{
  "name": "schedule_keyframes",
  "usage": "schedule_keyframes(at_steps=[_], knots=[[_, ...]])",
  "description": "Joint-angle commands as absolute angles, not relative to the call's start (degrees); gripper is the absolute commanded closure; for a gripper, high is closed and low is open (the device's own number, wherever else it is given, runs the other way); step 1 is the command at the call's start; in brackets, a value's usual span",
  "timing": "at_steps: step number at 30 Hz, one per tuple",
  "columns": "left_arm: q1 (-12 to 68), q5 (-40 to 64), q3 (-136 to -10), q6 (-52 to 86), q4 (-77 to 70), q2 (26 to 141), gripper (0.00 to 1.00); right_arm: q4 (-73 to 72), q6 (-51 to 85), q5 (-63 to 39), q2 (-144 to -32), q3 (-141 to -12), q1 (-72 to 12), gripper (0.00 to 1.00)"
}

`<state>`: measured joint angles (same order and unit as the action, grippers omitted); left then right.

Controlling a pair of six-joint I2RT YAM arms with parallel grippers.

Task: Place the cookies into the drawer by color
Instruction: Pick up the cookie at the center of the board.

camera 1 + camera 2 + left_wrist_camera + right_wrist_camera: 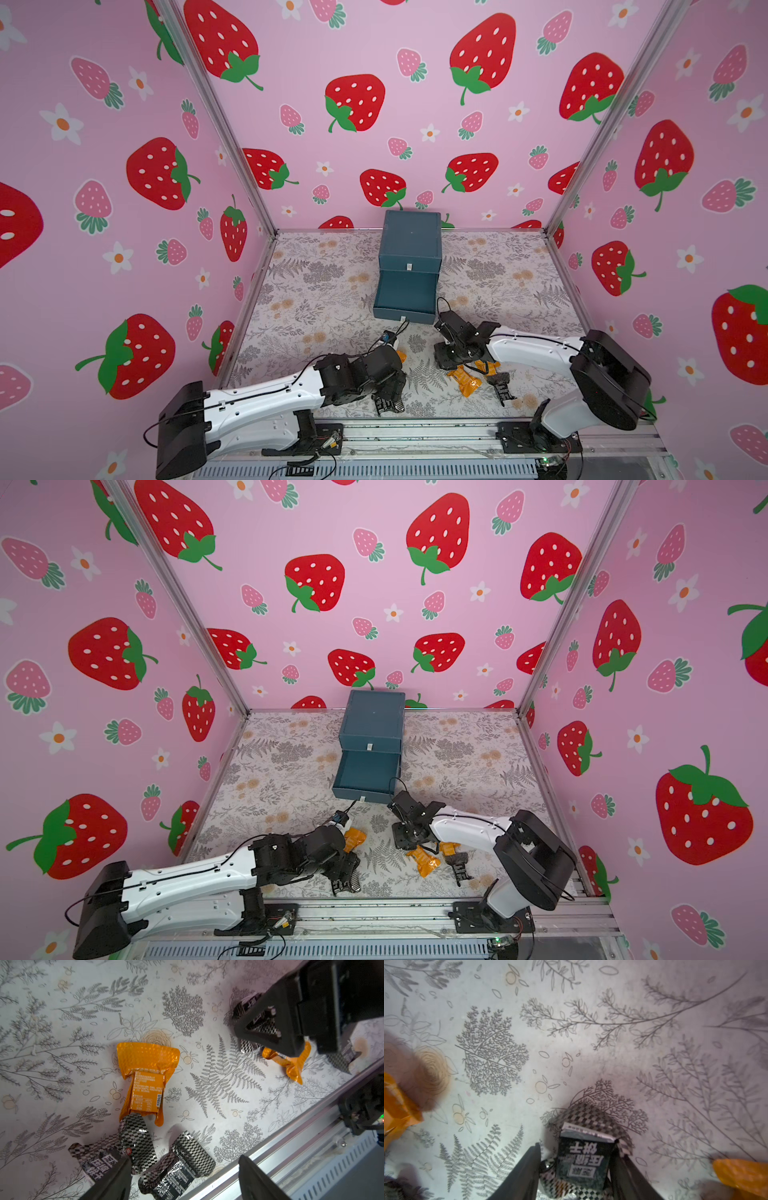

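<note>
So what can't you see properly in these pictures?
Inside the closed part of the dark teal drawer cabinet: its own walls hide it in both top views.
Black checkered foil packets: the left arm mostly covers them in both top views.
Another black checkered packet at the right pincer: the right wrist view's edge cuts it off; grip unclear.
Orange foil packet: blurred in right wrist view.

Top views: stereo pair, high over front rail (415,434), facing down toward 12 o'clock; far; both take in whole bench (316,270), drawer (409,245) at 12, left arm (266,399) at 7, right arm (536,345) at 5. Left wrist: close above bench near 6, looking down past left fingers (112,1182); shares rail, orange cookie (293,1068), right fingers (270,1043) with top views. Right wrist: closest, black cookie (583,1159) between right fingers, bench beyond.
</note>
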<state>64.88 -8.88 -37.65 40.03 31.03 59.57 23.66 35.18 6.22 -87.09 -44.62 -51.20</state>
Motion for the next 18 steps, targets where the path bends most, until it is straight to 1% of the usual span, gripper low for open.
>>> schedule_keyframes(at_steps=[1, 2, 3, 6, 8, 10, 11, 13, 14, 18], knots=[[64.87, -13.1, -40.18, 38.77, 31.8, 57.94, 0.15, 26.5, 35.6, 8.84, -85.93, -43.86, -51.61, 0.47], [64.87, -13.63, -40.55, 38.61, 32.03, 57.53, 0.15, 26.58, 35.52, 8.83, -85.94, -43.86, -51.59, 0.47], [64.79, -13.87, -41.13, 38.31, 32.42, 57.24, 0.15, 26.7, 35.46, 8.92, -86.04, -43.86, -51.64, 0.51], [64.37, -14.3, -42.74, 37.26, 32.95, 56.31, 0.14, 26.72, 35.12, 9.09, -86.12, -43.86, -51.51, 0.56], [63.69, -14.29, -43.39, 36.79, 32.7, 55.82, 0.14, 26.54, 34.94, 9.03, -86.22, -43.86, -51.46, 0.59], [62.34, -12.48, -43.93, 36.22, 32.09, 55.18, 0.13, 26.62, 34.81, 9.01, -86.96, -43.99, -51.3, 0.59], [61.68, -11.72, -44.17, 36.12, 31.98, 54.87, 0.13, 26.75, 34.87, 8.84, -87.29, -44.11, -51.24, 0.57], [60.58, -10.92, -44.82, 35.97, 32.02, 54.5, 0.12, 27.4, 35.14, 9.32, -88.1, -44.53, -51.17, 0.41], [60.4, -10.97, -45.03, 35.95, 32.13, 54.41, 0.12, 27.8, 35.26, 9.79, -88.38, -44.82, -51.16, 0.38], [60.12, -11.1, -44.98, 35.7, 31.35, 53.62, 0.12, 27.5, 34.85, 10.8, -88.39, -44.92, -51.1, 0.37]])
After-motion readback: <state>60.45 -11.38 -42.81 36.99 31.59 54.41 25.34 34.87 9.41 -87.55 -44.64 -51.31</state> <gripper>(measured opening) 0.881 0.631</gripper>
